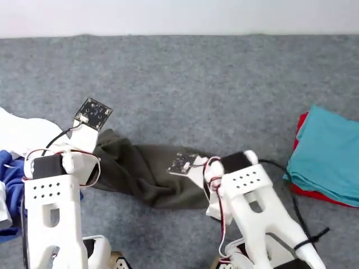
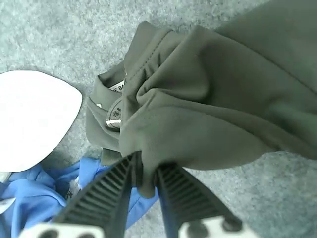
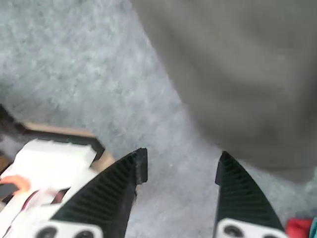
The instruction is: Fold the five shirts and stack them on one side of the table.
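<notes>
Folding the olive shirt (image 1: 147, 169), pinching its bunched edge in the left gripper (image 2: 144, 167), right gripper (image 3: 182, 159) spread wide (on nothing); next, likely grabbing the free edge.

Desk (image 1: 196, 78): grey, felt-like covering across whole surface. Pale wall (image 1: 179, 17) runs along its far edge.

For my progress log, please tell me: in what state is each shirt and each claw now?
left claw: shut on the olive shirt
right claw: open, empty, beside the olive shirt
olive shirt: crumpled, not folded
red shirt: bottom of the stack, mostly hidden
teal shirt: folded, on the red shirt
white shirt: loose, not folded
blue shirt: crumpled, not folded
</notes>
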